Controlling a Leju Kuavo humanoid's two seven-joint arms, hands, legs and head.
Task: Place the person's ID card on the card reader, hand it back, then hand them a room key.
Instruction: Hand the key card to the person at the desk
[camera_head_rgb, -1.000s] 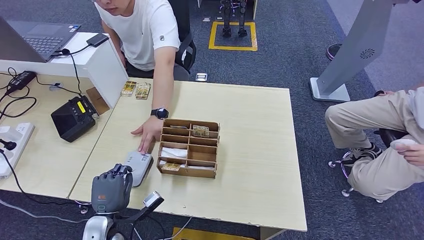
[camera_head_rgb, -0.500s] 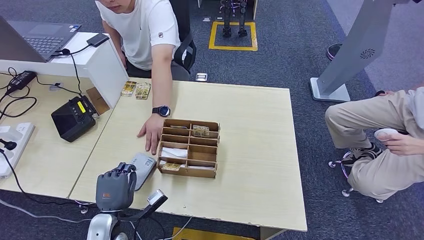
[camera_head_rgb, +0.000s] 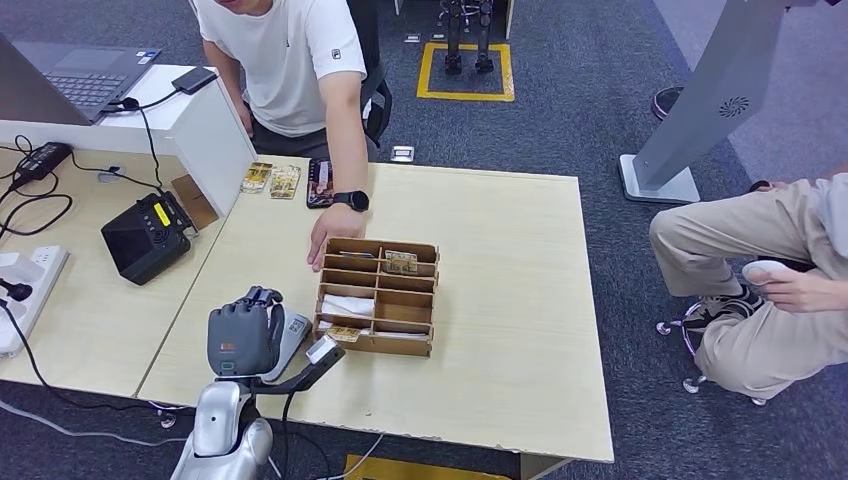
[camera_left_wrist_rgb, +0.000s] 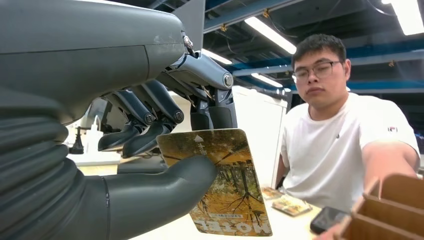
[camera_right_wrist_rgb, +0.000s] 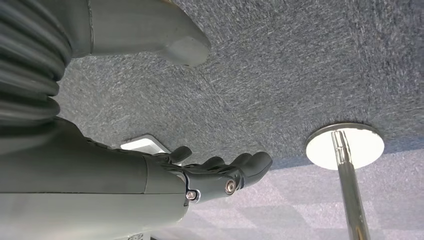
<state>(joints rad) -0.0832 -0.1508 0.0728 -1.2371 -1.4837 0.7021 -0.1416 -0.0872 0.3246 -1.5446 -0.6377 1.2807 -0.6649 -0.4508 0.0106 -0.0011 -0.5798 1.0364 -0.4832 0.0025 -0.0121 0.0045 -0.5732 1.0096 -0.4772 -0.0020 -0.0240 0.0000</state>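
Pinching card (camera_left_wrist_rgb: 220, 185) between thumb and fingers of left hand (camera_head_rgb: 243, 338), above reader (camera_head_rgb: 291, 333) near table's (camera_head_rgb: 500, 250) front-left edge. Lift clear, carry toward person's hand (camera_head_rgb: 330, 228) resting behind organizer (camera_head_rgb: 380, 296). Keep left of organizer wall; open tabletop there. Right hand (camera_right_wrist_rgb: 220, 175) empty, fingers loose, hanging over floor.

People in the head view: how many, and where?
2. A person in a white shirt behind the table; a person in beige trousers seated at the right edge. Others may be hidden.
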